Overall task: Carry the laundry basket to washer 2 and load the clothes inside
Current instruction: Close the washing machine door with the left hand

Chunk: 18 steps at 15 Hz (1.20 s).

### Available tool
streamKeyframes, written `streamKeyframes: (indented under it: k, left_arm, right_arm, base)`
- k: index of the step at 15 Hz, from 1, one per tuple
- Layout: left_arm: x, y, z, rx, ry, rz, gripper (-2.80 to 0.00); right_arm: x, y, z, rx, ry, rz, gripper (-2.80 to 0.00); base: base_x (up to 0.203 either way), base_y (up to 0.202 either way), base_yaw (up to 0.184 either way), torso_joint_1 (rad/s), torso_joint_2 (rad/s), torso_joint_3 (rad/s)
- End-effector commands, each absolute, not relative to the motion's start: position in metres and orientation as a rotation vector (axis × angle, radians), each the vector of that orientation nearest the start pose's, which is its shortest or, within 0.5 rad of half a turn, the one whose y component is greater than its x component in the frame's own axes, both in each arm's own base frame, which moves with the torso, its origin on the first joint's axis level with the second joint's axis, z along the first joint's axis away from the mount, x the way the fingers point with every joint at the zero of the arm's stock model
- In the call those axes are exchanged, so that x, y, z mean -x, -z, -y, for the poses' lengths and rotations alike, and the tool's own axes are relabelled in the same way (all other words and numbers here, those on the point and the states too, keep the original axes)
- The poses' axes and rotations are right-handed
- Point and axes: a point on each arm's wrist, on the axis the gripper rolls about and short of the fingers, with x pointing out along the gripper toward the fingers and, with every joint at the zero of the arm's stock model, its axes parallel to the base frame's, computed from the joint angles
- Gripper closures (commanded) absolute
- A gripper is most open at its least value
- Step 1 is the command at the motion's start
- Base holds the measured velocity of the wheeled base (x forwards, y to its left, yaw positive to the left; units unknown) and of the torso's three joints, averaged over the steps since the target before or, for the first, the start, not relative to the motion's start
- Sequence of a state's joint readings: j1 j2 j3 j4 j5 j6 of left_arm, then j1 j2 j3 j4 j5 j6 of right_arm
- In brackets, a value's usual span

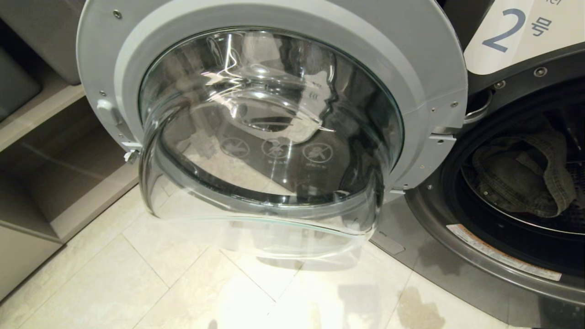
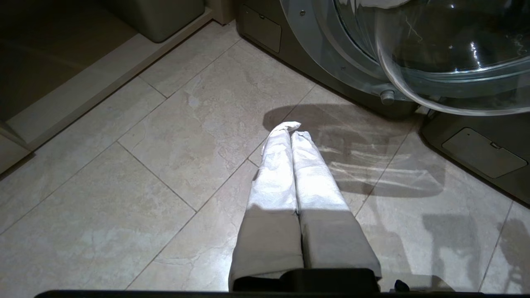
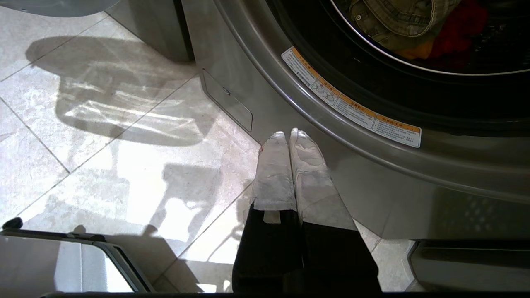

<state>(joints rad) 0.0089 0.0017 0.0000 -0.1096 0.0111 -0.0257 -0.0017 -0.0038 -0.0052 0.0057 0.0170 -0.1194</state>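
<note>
Washer 2 (image 1: 457,256) stands at the right of the head view, its white "2" label (image 1: 516,36) above the drum. Its round glass door (image 1: 269,137) hangs wide open across the middle. A grey-green denim piece (image 1: 525,178) lies in the drum; in the right wrist view it (image 3: 397,20) covers a red garment (image 3: 459,25) and a bit of yellow (image 3: 416,51). My left gripper (image 2: 291,129) is shut and empty above the floor tiles, short of the door. My right gripper (image 3: 288,135) is shut and empty, low before the washer's front. The laundry basket is out of view.
A low beige shelf unit (image 1: 55,160) with a grey bin (image 1: 13,82) stands left of the door. A second dark machine (image 2: 269,33) sits behind the door. Pale tiled floor (image 1: 183,283) spreads in front. The robot's base edge (image 3: 74,256) shows in the right wrist view.
</note>
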Motion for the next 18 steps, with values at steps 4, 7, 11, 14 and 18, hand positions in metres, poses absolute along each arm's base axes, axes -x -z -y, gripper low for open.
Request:
streamKeyframes:
  k: [4, 7, 11, 14, 18]
  left_arm:
    - [0.0199, -0.0757, -0.0001, 0.025, -0.019, 0.068, 0.0]
    - [0.0199, -0.0757, -0.0001, 0.025, -0.019, 0.068, 0.0]
    - [0.0199, -0.0757, -0.0001, 0.026, -0.019, 0.068, 0.0]
    - [0.02, -0.0757, -0.0001, 0.026, -0.02, 0.068, 0.0]
    - [0.0199, -0.0757, -0.0001, 0.026, -0.02, 0.068, 0.0]
  right_arm:
    - [0.0229, -0.0751, -0.0005, 0.118, -0.019, -0.005, 0.0]
    - [0.0228, -0.075, -0.0005, 0.118, -0.019, -0.004, 0.0]
    - [0.0228, -0.075, -0.0005, 0.118, -0.019, -0.004, 0.0]
    - [0.0228, -0.075, -0.0005, 0.118, -0.019, -0.004, 0.0]
    - [0.0228, -0.075, -0.0005, 0.117, -0.019, -0.004, 0.0]
  base:
    - [0.0, 0.0, 0.0, 0.0, 0.0, 0.0]
    - [0.0, 0.0, 0.0, 0.006, 0.0, 0.13]
    - [0.0, 0.0, 0.0, 0.003, 0.0, 0.189]
    - [0.0, 0.0, 0.0, 0.001, 0.0, 0.201]
    - [0.0, 0.0, 0.0, 0.0, 0.0, 0.203]
